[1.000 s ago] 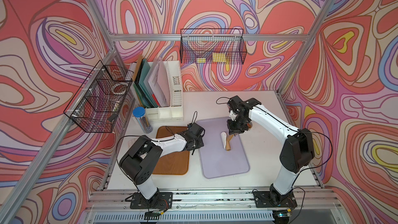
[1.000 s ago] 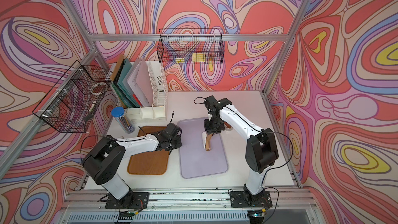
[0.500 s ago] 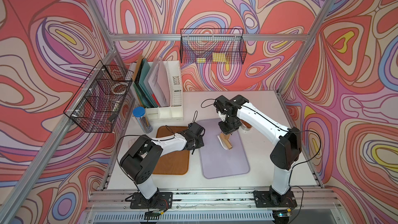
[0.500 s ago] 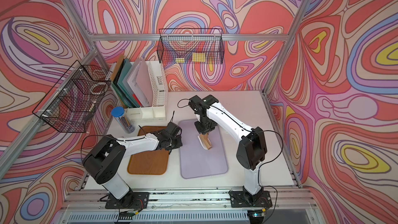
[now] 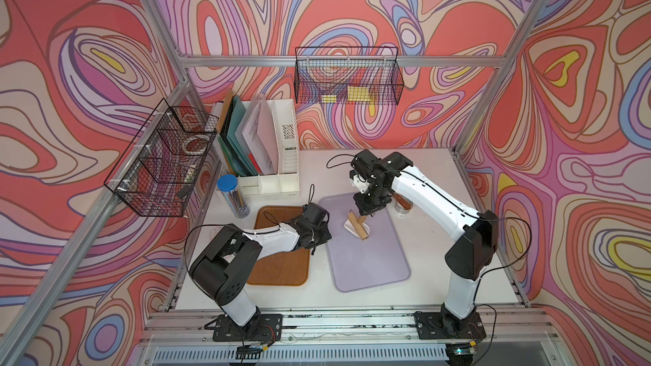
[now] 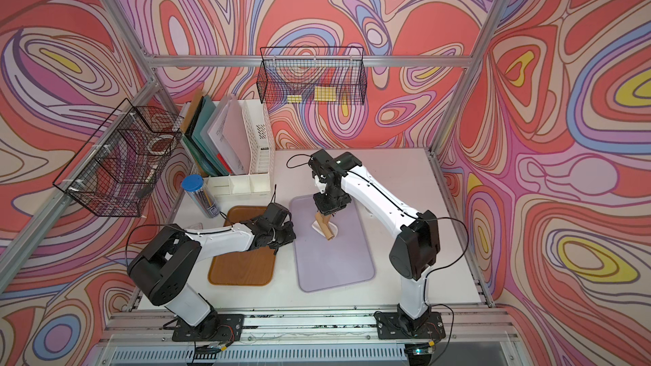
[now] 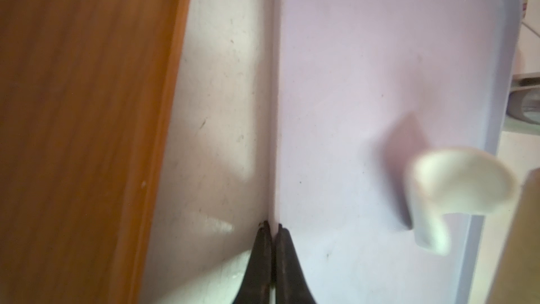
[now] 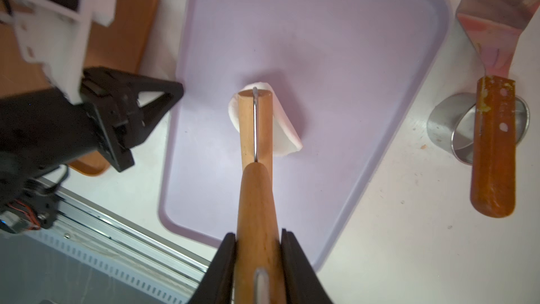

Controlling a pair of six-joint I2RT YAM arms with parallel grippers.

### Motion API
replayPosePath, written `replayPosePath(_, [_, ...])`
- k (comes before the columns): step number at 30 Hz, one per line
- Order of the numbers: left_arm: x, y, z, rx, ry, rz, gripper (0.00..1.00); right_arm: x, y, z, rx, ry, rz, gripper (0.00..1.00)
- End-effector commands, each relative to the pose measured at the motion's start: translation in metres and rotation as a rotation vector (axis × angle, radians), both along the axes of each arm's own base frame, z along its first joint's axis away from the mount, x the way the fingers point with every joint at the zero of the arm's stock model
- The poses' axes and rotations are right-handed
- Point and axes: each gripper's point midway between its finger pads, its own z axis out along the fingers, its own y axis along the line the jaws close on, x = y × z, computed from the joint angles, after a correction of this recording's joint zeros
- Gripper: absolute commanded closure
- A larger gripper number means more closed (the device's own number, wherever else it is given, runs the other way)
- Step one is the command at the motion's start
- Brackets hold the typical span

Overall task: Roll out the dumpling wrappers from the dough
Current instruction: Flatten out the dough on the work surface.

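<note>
A small white piece of dough (image 8: 285,130) hangs above the lilac tray (image 8: 321,39), its edge curled up against a wooden roller (image 8: 254,130). My right gripper (image 8: 258,236) is shut on the roller's handle, with the barrel held up in the air and the dough (image 5: 347,228) stuck to it. The left gripper (image 7: 272,226) is shut on the lilac tray's rim (image 7: 274,112) at its left side. Both top views show this: the left gripper (image 5: 326,234), the roller (image 6: 326,228) and the dough (image 6: 334,231). Apart from this flattened dough, no dumpling wrappers are in view.
A brown wooden tray (image 5: 281,269) lies left of the lilac one. A steel cup (image 8: 444,124) with a brown-handled spatula (image 8: 493,153) across it stands right of the lilac tray. A file rack (image 5: 267,142) and a blue-capped tube (image 5: 232,195) stand at the back left.
My right arm has swung left over the lilac tray, lifting the roller and carrying it a little leftward with the dough stuck to it. The left arm has not moved.
</note>
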Motion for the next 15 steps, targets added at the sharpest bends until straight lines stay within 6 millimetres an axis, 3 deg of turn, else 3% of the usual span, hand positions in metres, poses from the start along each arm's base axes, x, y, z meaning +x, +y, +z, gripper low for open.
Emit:
replayPosePath(1, [-0.001,0.000,0.000,-0.051,0.021,0.065,1.00,0.003,-0.013,0.045,0.240,-0.034,-0.179,1.00])
replayPosePath(4, [-0.002,0.000,-0.005,-0.063,0.030,0.077,1.00,-0.009,-0.025,0.041,0.358,0.052,-0.270,1.00])
replayPosePath(8, [-0.003,-0.002,-0.008,-0.074,0.036,0.082,1.00,-0.036,-0.008,0.028,0.513,0.210,-0.302,1.00])
replayPosePath(15, [-0.004,-0.003,-0.010,-0.074,0.041,0.073,1.00,-0.016,-0.028,0.008,0.598,0.216,-0.501,1.00])
